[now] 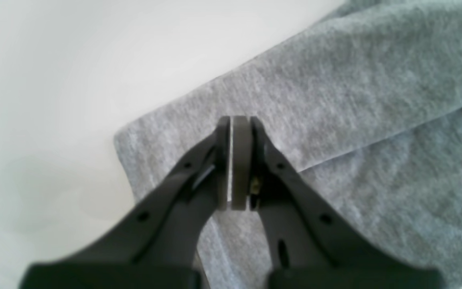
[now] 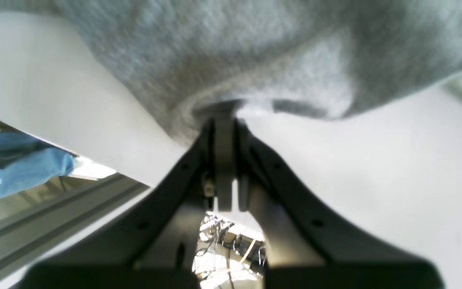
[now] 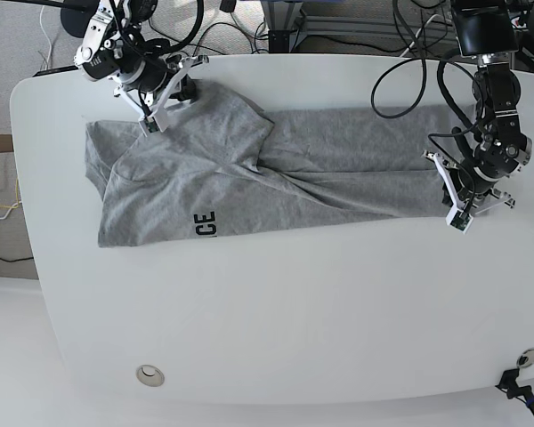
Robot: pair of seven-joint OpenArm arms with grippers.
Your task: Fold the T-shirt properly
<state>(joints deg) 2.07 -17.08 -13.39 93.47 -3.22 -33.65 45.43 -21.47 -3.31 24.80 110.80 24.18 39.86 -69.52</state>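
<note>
**Fold barely started — shirt laid long, one end gripped**

Left wrist: left gripper (image 1: 237, 120) jaws closed over the T-shirt (image 1: 335, 120) edge — no cloth pinched.

Right wrist: right gripper (image 2: 225, 116) jaws closed, pinching a grey fold.

Base: T-shirt (image 3: 249, 178) on the table (image 3: 294, 311), partly folded lengthwise; long axis left-right. Cross folds remain.

Bright, even daylight washes over my white table (image 3: 276, 302), glaring almost featureless in both wrist views. My wrist pictures are soft: the T-shirt (image 1: 335, 100) weave blurs, my jaws smear dark near the lens. The base view is sharp, with faint shadows along the cloth folds.
</note>
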